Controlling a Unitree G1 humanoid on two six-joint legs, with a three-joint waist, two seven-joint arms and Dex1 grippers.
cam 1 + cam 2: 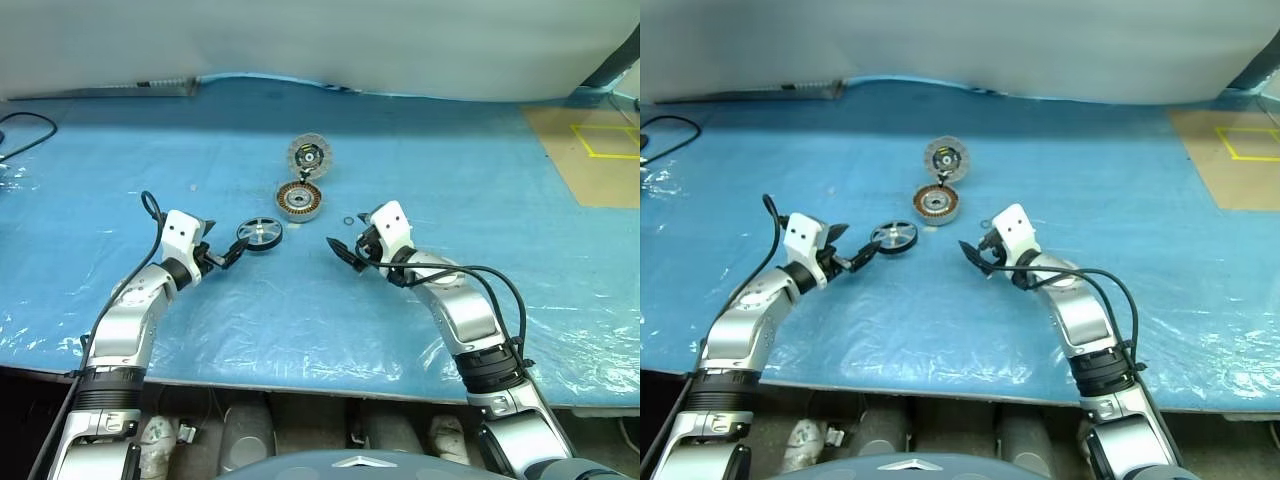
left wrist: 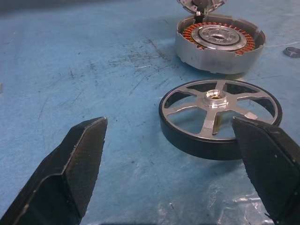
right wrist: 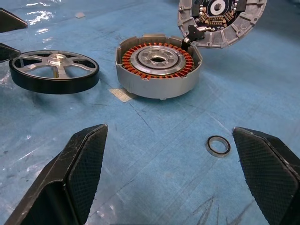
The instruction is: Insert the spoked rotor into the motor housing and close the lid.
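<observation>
- Left gripper [image 1: 232, 253] sits with jaws spread wide, gripping nothing, its tips right at the spoked rotor [image 1: 260, 234] lying flat on the blue table [image 1: 120, 160].
- Right gripper [image 1: 342, 251], jaws wide and empty, faces the motor housing [image 1: 299, 200].
- The lid [image 1: 309, 156] leans against the housing's far rim.
- A small ring [image 3: 218, 146] lies near the right gripper.

Three round parts and a ring on the table [image 1: 480, 120].
Farthest back, lid [image 1: 309, 155], tilted against motor housing [image 1: 299, 200] just before it; spoked rotor [image 1: 259, 234] nearer, left of housing; small ring [image 3: 218, 146] right of housing.
</observation>
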